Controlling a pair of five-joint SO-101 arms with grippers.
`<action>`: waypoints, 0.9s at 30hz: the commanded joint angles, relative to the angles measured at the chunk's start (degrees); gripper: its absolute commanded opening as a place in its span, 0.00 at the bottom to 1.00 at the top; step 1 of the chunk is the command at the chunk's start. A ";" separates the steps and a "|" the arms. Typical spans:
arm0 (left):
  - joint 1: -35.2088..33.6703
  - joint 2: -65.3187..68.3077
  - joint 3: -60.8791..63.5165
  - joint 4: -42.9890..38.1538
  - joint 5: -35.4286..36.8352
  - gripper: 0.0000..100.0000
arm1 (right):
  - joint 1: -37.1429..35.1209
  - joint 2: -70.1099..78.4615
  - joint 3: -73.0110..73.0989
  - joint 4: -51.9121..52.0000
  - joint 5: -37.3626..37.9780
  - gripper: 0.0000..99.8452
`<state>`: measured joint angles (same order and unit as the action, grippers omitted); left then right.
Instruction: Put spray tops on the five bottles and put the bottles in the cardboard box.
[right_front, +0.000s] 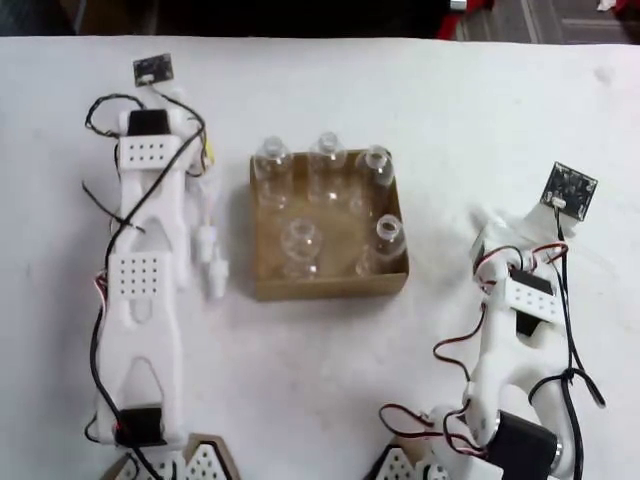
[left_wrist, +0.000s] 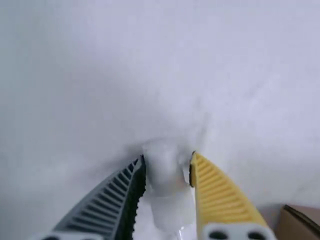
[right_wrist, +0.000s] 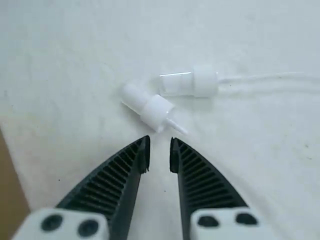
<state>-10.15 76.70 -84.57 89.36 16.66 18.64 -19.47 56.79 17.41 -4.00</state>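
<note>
- Five clear, uncapped plastic bottles (right_front: 327, 160) stand in the brown cardboard box (right_front: 330, 285) on the white desk (right_front: 450, 110).
- Left gripper (left_wrist: 167, 162): grey and yellow fingers clamped on a white spray top (left_wrist: 161, 200), low over the desk.
- Right gripper (right_wrist: 159, 150): fingers slightly apart, empty, just short of two spare white spray tops (right_wrist: 155, 110).
- Capping seems barely begun. Next, the held top likely needs carrying to a bottle neck, tube first.
</note>
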 joint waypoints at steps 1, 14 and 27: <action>-0.57 -1.10 -2.90 -0.44 0.79 0.14 | -0.84 -0.22 -2.11 -1.19 0.62 0.05; -0.31 -3.38 -6.33 3.60 0.79 0.04 | -0.84 -0.22 -2.11 -1.19 0.70 0.05; 5.93 -20.53 -10.81 10.37 0.35 0.02 | -0.84 -0.22 -2.11 -1.19 0.70 0.05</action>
<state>-7.52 64.66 -92.22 99.47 16.75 18.64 -19.47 56.79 17.41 -3.82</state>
